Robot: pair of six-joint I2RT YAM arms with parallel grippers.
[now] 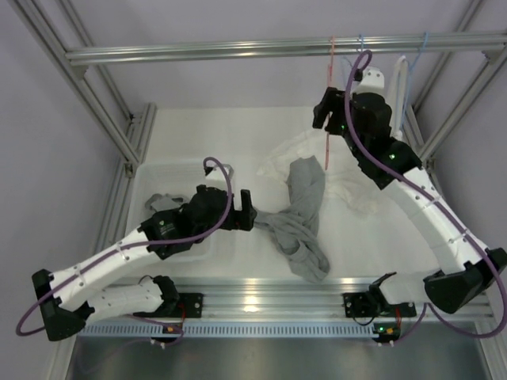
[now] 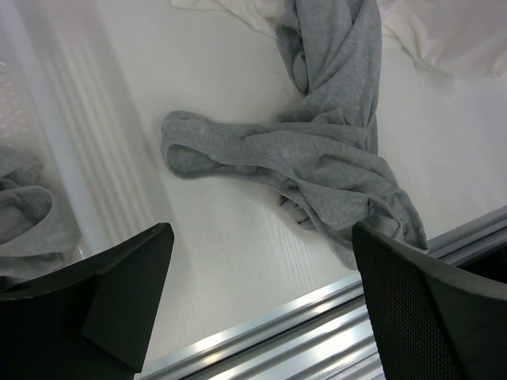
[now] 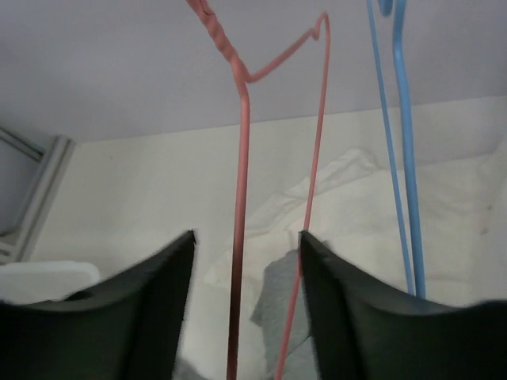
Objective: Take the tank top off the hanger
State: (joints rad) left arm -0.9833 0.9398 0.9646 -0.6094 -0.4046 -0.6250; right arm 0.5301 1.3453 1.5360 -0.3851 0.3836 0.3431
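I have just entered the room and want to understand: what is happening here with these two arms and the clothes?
The right claw is up at the thin red wire hanger, which hangs from the aluminium top rail. Its fingers are apart, with the wires between them. The grey cotton tank top lies twisted on the white table, apparently off the hanger. The left claw hovers open, well above one end of the tank top, holding nothing.

White arms (image 1: 95, 271), black joints (image 1: 198, 215), purple cables (image 1: 347, 87)
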